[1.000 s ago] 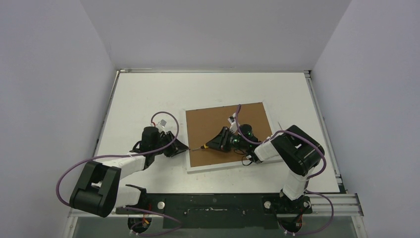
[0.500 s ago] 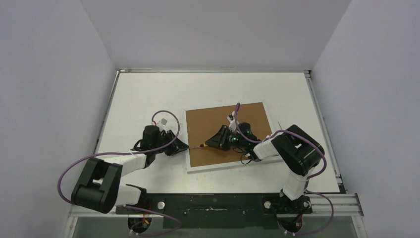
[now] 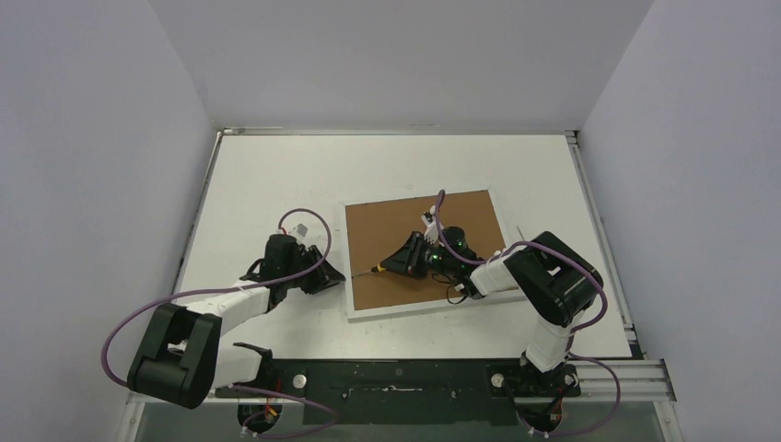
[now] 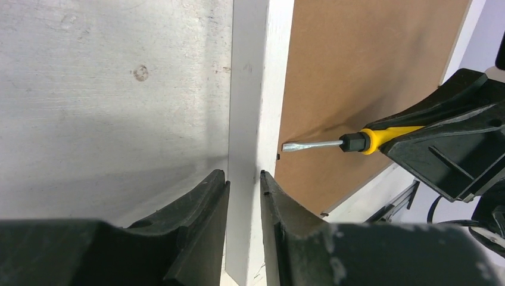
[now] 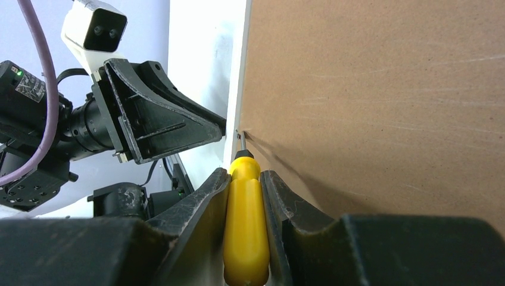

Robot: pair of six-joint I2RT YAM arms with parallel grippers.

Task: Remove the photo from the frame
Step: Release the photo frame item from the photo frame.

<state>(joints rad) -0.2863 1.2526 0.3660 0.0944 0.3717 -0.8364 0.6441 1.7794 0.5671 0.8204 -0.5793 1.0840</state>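
The frame (image 3: 416, 309) lies face down on the table, its brown backing board (image 3: 391, 226) facing up. The photo is hidden beneath that board. My left gripper (image 3: 342, 276) is at the frame's left edge. In the left wrist view its jaws (image 4: 244, 174) are slightly open at the white border (image 4: 257, 89). My right gripper (image 3: 387, 268) reaches over the board, shut on a yellow-handled screwdriver (image 5: 245, 232). The metal tip (image 4: 298, 146) of the screwdriver touches the board's left edge, beside the border.
White table (image 3: 276, 175) enclosed by grey walls at the back and on both sides. A metal rail (image 3: 603, 230) runs along the right edge. Purple cables loop off both arms.
The left gripper has shifted slightly left along the frame's left edge, and its cable loop moved. The right gripper and screwdriver barely moved.
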